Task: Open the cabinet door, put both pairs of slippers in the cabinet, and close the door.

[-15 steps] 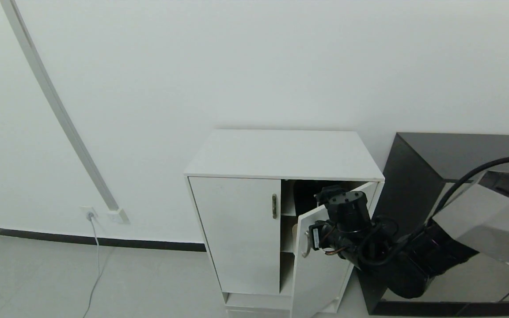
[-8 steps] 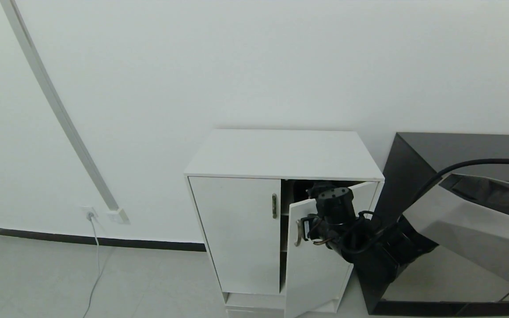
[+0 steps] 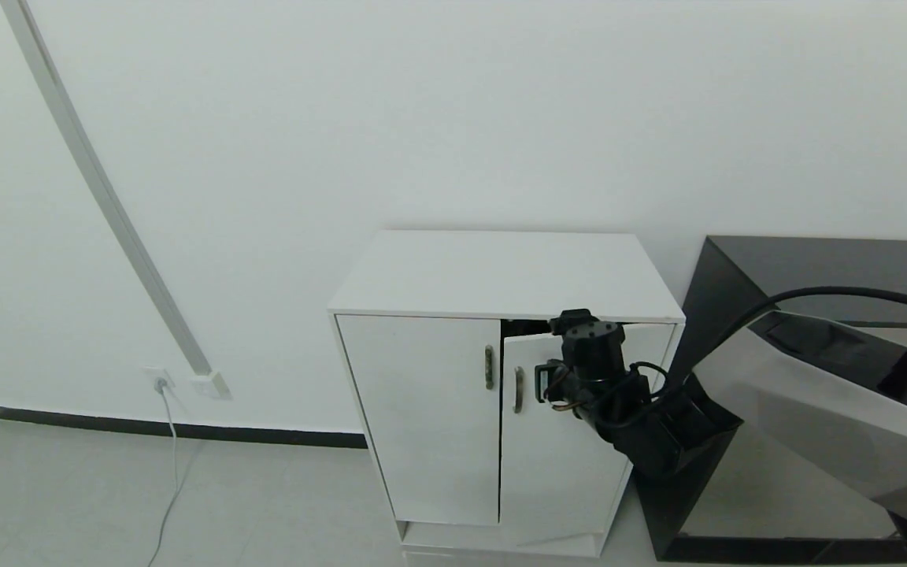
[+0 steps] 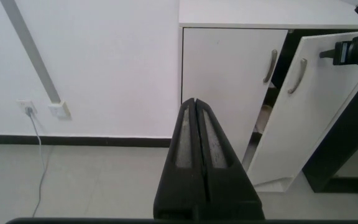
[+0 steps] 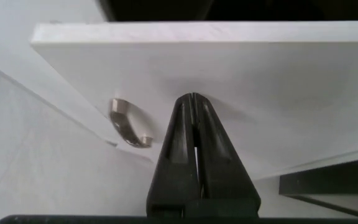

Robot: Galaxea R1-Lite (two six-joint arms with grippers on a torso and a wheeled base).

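Right gripper point(image 5: 194, 98): fingers pressed together with nothing between them; the tips rest flat against the outer face of the cabinet's right door, on the hinge side of its handle.
Left gripper point(image 4: 196, 102): fingers closed tight on each other and empty; it is held out in front of the cabinet, well apart from it, pointing toward the left door.
Right door point(image 3: 564, 457): nearly closed but not flush. The head view shows a dark slit along its top edge. The left wrist view shows it standing out at an angle, with a dark gap between it and the left door.
Right door handle point(image 3: 518, 389): a short upright metal bar near the door's free edge, just beside the gripper.
Left door point(image 3: 422, 417): shut flush with the cabinet front.
Left door handle point(image 3: 489, 367): upright, close beside the right door handle.
Gap: a pale shape point(image 4: 263, 115) sits low inside the cabinet; too little of it shows to tell what it is.
Cabinet point(image 3: 501, 272): white, two-doored, standing with its back to the wall.
Black unit point(image 3: 737, 299): glossy and dark, just beside the cabinet's right side.
Conduit point(image 3: 99, 189): a grey strip slanting down the wall, left of the cabinet.
Socket point(image 3: 158, 381): on the wall near the conduit's foot, left of the cabinet.
Cable point(image 3: 172, 465): hangs from the socket to the floor.
Baseboard point(image 3: 186, 431): a dark band along the wall's foot, reaching the cabinet's left side.
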